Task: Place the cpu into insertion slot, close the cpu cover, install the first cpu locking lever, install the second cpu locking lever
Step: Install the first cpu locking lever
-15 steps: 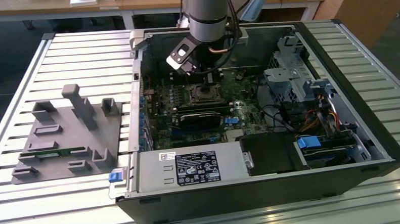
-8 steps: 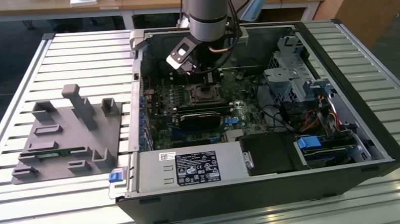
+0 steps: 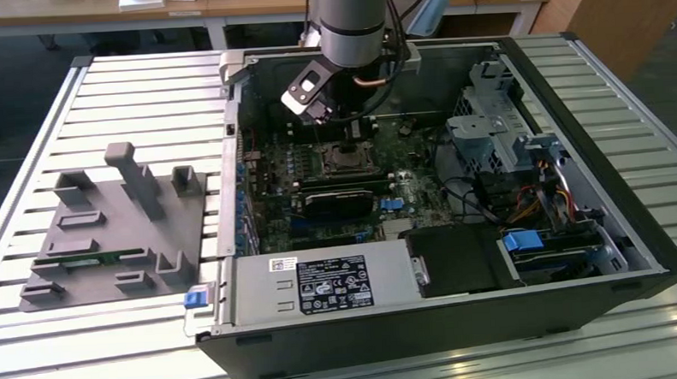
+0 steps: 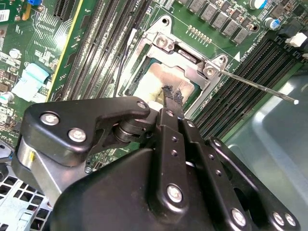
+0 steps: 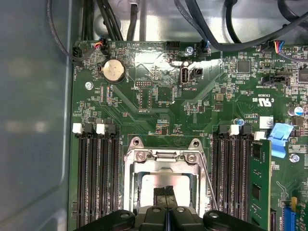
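The pincer [image 5: 166,192], its tips pressed together with nothing between them, points down onto the pale cpu [image 5: 147,185] seated in the insertion slot [image 4: 144,77]. The cpu cover [image 5: 166,156] lies flat around it, and a thin locking lever [image 4: 260,86] juts from its corner. The arm [image 3: 354,17] drops upright into the open computer case [image 3: 614,229] on the slatted desk [image 3: 139,87].

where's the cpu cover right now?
In both wrist views the cpu cover lies down over the cpu, between the two memory slot banks, directly under the shut gripper.
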Available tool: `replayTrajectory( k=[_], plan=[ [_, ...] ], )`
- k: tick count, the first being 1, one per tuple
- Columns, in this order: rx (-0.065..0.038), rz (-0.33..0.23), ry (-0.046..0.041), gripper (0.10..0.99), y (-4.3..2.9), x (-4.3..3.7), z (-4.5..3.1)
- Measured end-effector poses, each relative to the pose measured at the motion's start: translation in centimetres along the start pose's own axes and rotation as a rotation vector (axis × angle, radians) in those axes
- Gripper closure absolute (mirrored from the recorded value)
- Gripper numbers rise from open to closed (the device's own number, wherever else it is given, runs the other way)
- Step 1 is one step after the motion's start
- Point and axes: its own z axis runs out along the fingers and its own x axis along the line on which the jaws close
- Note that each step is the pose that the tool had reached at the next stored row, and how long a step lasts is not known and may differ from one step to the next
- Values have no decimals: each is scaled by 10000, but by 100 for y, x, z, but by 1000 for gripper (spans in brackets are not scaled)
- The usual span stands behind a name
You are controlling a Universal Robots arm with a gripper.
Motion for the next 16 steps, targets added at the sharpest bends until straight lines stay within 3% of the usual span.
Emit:
replayTrajectory(
  k=[10, 16],
  plan=[
    [2, 0, -4, 980, 0, 0, -19],
    [0, 0, 0, 980, 2, 1, -75]
  ],
)
